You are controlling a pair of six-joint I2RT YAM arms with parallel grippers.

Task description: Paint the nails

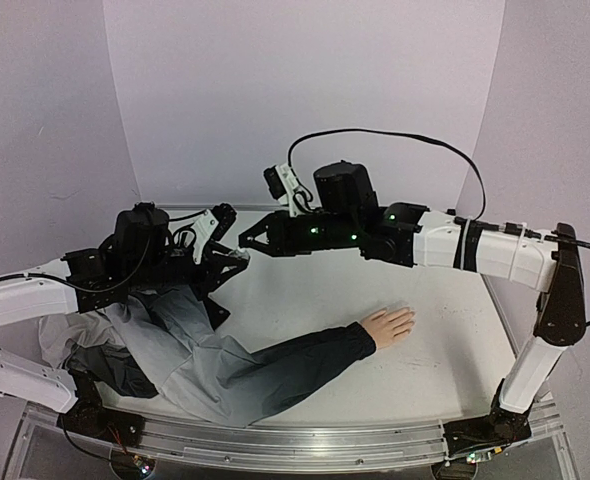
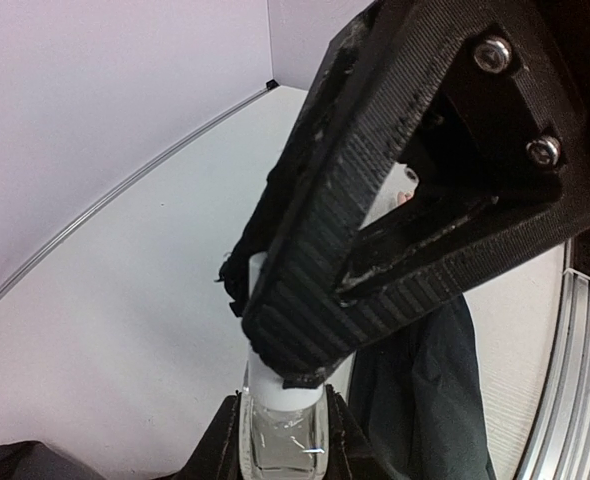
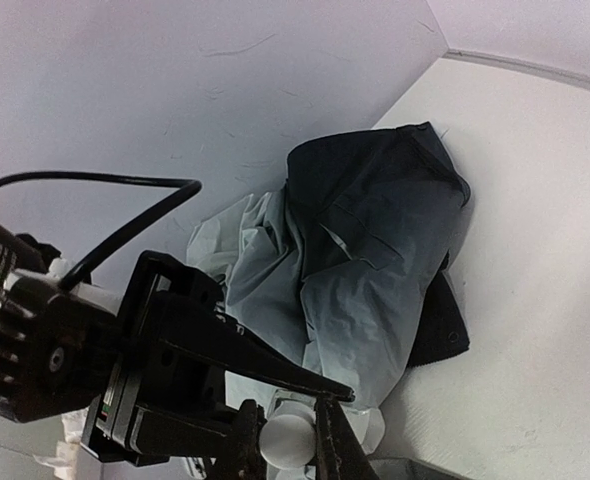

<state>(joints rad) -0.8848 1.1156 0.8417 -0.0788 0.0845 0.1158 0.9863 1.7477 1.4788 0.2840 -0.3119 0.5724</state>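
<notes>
Two pincers (image 2: 283, 432) (image 3: 287, 425), one mannequin hand (image 1: 388, 325), one grey shirt (image 1: 190, 365), one clear bottle (image 2: 285, 452), one white cap (image 3: 287, 442).

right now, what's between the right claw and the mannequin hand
Between the right claw and the mannequin hand, only bare white table, seen in the top view.

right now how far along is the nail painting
Barely started. Done: the left fingers grip the small clear bottle. In hand: the right fingers are shut on its white cap, apparently to open it. Left: all the painting; the mannequin hand lies untouched, apart from both arms.
</notes>
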